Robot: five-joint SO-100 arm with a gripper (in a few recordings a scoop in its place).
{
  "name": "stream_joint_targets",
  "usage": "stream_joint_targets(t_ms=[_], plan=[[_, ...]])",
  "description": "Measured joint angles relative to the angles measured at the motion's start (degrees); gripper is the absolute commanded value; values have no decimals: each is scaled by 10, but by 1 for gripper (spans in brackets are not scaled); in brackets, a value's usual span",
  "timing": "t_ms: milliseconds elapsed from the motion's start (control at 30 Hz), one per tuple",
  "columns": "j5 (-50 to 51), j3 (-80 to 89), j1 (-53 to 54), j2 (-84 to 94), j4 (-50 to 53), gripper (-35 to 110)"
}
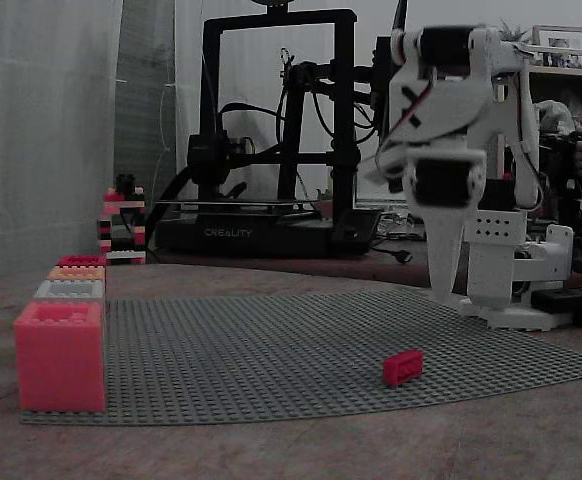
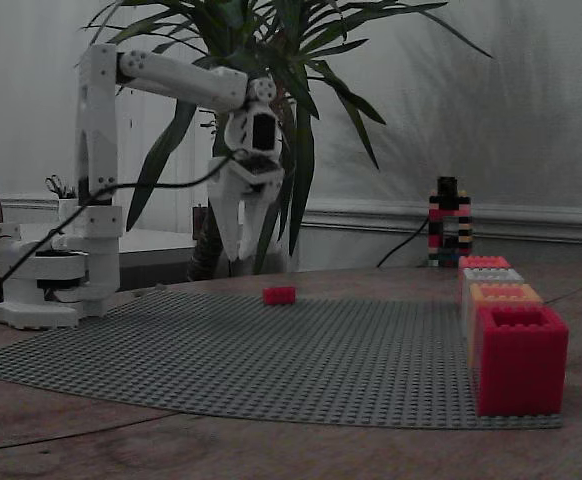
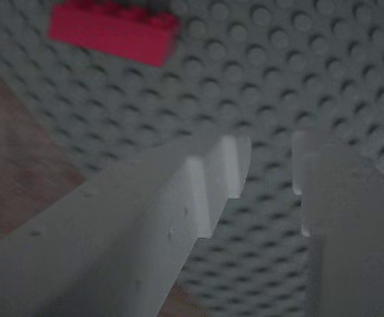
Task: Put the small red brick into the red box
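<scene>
My claw hangs above the grey studded baseplate with its jaws slightly parted and nothing between them; the wrist view shows studs through the narrow gap. The small red brick lies flat on the baseplate ahead of my fingertips and off to the left in the wrist view, well clear of both fingers. In a fixed view the claw points downward, apart from the brick, which sits nearer that camera and lower in the picture. The step in hand, by my judgement, is the approach: no grasp has been made. The red box stands at the near end of a row of boxes along the baseplate edge, well away from my claw (the pink, grey and orange boxes behind it are not targets). The next move calls for bringing the claw over the brick, widening the jaws to span it, aligning them across its short sides and descending until the fingertips flank it. The brick is low and small, so an off-centre closure would probably push it aside rather than seat it.
</scene>
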Motion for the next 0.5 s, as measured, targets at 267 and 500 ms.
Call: stream_joint_targets(t_ms=[267,500], plan=[[-184,1,4,-7,-54,5],[-262,-15,16,-38,-86,12]])
